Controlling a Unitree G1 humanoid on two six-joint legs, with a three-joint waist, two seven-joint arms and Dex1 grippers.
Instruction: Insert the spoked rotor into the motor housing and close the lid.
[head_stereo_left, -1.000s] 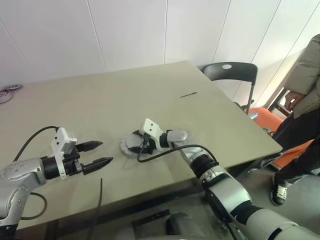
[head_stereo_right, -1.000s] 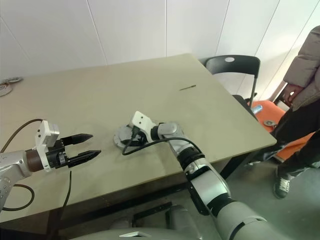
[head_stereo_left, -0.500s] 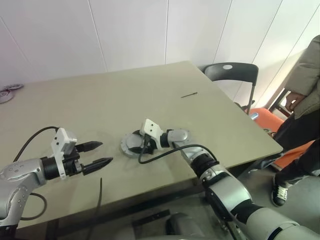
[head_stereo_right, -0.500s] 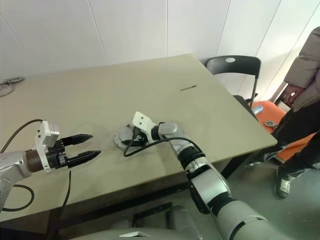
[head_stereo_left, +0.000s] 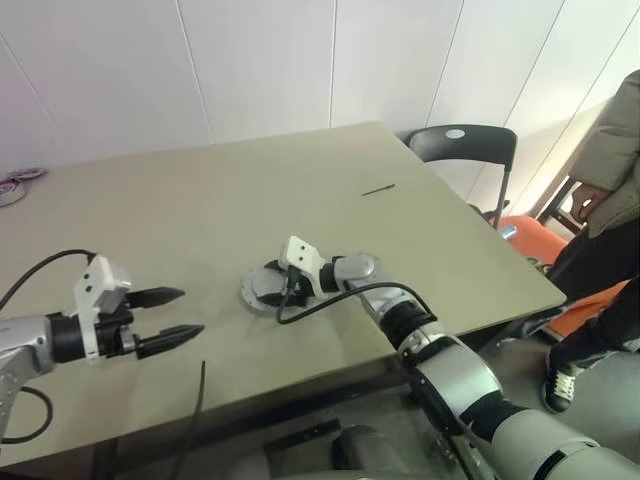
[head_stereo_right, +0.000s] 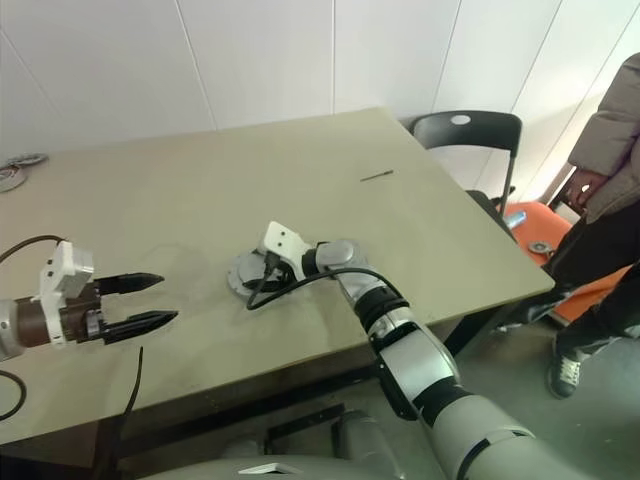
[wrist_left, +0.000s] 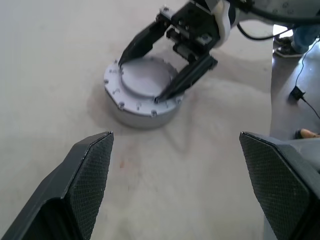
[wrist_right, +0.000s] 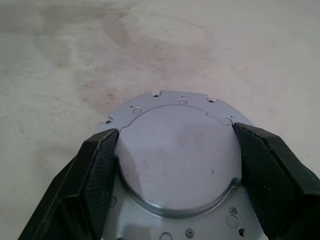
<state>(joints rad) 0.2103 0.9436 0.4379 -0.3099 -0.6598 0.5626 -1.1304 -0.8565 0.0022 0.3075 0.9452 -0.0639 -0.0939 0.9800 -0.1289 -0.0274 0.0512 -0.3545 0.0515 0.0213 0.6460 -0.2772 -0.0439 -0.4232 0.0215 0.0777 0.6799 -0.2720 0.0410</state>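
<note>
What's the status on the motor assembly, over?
Right pincer spread across the lid, fingertips at its edges. Lid seated on motor housing. Left pincer open, empty, off to the side. Nothing in the way.

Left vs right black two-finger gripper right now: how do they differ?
The left gripper hangs open over bare table, holding nothing; the right gripper straddles the round grey metal lid, one finger at each side. The left stands well apart from the lid; the right is at it. Both have spread fingers.

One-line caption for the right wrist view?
Right gripper fingers straddling the flat round grey metal lid seated on the motor housing.
</note>
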